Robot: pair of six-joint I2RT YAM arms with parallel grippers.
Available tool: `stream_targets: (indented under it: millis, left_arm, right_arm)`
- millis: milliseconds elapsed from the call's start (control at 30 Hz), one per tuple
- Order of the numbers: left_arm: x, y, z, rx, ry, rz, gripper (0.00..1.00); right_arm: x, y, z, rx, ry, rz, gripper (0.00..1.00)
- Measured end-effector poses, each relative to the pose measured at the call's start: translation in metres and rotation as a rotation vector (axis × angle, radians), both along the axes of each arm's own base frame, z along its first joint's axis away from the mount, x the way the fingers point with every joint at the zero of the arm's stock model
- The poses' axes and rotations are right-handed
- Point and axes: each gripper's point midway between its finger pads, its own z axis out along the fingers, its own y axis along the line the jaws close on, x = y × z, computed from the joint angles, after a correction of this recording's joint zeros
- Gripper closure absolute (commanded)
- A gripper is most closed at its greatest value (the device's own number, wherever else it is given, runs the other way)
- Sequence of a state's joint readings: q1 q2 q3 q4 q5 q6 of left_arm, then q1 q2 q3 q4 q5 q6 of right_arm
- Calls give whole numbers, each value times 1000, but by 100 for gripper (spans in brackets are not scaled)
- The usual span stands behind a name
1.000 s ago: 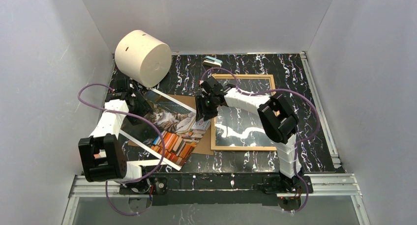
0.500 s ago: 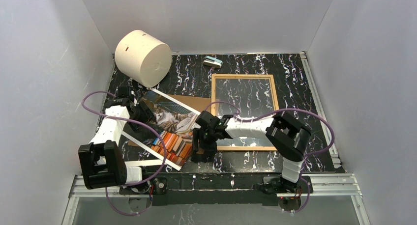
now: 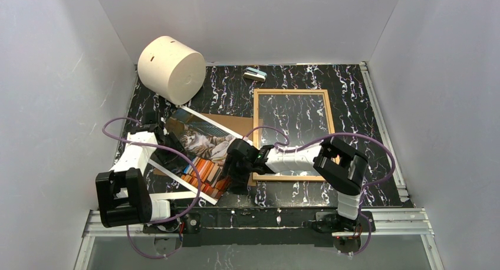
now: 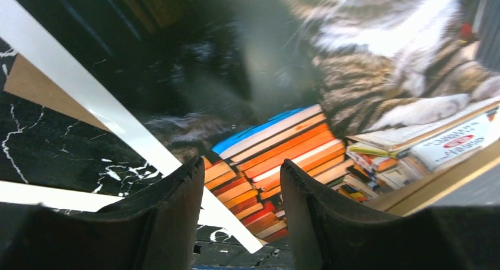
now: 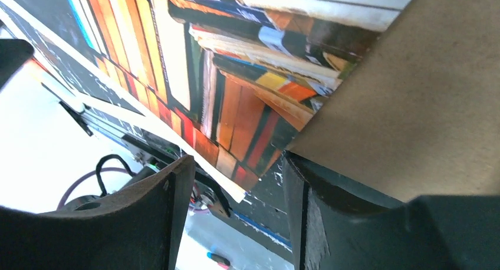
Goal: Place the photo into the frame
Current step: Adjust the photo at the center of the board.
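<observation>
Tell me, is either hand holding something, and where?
Nothing is held: the left hand and right hand are both open above the photo, fingers apart.

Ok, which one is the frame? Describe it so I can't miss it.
Look at the right half of the black marbled table, far from the cream cylinder. The frame lies flat there, right of the cat photo. It alone has a thin pale wood border with the table showing through.

Marbled table (image 3: pixel 365 105), frame (image 3: pixel 295 112), cylinder (image 3: pixel 171 69), brown board (image 3: pixel 234 127)
</observation>
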State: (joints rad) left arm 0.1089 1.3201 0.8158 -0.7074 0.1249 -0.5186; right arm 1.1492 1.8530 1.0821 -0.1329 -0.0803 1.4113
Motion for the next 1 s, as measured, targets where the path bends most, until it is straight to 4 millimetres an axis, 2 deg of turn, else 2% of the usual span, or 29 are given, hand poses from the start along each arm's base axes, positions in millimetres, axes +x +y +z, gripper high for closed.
stream_targets:
  millis: [233,400,600,733,833,1000]
  left_arm:
    - [-12,9,-18,47,100,30,55]
    - [-13,10,-21,53,114,35,52]
    - [-14,10,-17,52,117,33,52]
    - [-12,9,-16,47,112,30,51]
    - [-11,7,-13,39,108,29,51]
    - [1,6,-1,25,76,27,51]
  right_arm:
    - [7,18,5,107,-83,12,33]
    - [12,25,9,174,-155,36,32]
    - [45,18,16,194,-262,-22,33]
    - [66,10,27,197,-338,-67,35]
    - [77,7,39,207,-390,-88,44]
    - [93,1,51,217,-444,-124,67]
